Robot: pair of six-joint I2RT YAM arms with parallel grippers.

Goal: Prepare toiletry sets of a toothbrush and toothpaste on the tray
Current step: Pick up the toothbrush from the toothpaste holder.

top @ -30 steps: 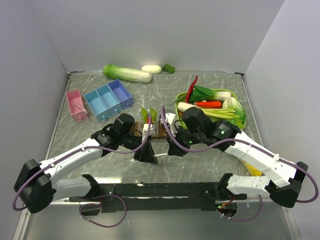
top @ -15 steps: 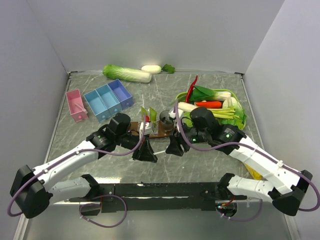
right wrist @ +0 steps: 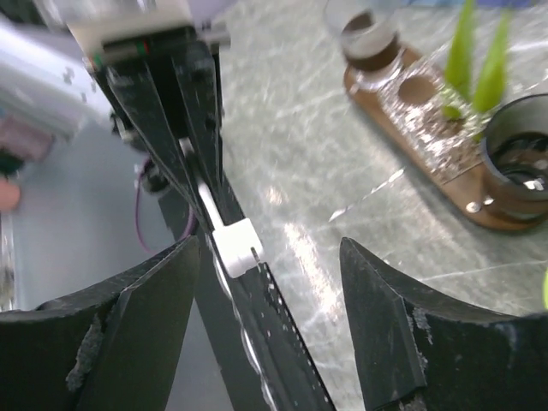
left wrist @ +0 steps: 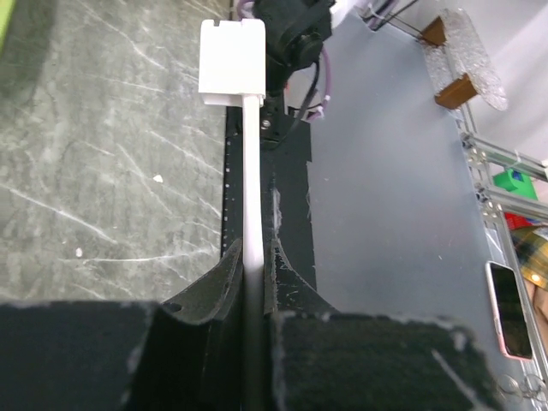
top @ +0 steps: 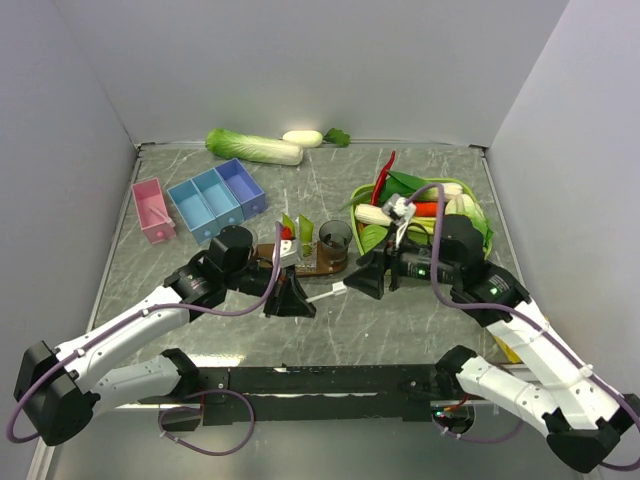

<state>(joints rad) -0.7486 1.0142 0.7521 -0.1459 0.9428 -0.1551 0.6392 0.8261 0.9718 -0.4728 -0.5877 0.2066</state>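
My left gripper (top: 298, 300) is shut on a thin white toothbrush (top: 328, 293), which sticks out to the right just in front of the tray. In the left wrist view the stick (left wrist: 251, 171) runs straight out from between the fingers to its blocky white head (left wrist: 231, 56). My right gripper (top: 364, 282) hangs open a little right of the head, holding nothing. The head (right wrist: 234, 247) shows in front of its spread fingers (right wrist: 145, 330). The dark wooden tray (top: 318, 268) carries two green toothpaste tubes (top: 296, 229) and a dark tumbler (top: 334, 238).
A lime-green basket (top: 482, 228) of vegetables stands at the right, close behind the right arm. A blue compartment box (top: 216, 196) and a pink box (top: 152, 208) sit at the back left. A cabbage (top: 253, 147) and a white radish (top: 302, 138) lie along the back wall.
The right gripper has opened, let go of the toothbrush and drawn back to the right. The left gripper keeps its hold on the toothbrush, which now points right.
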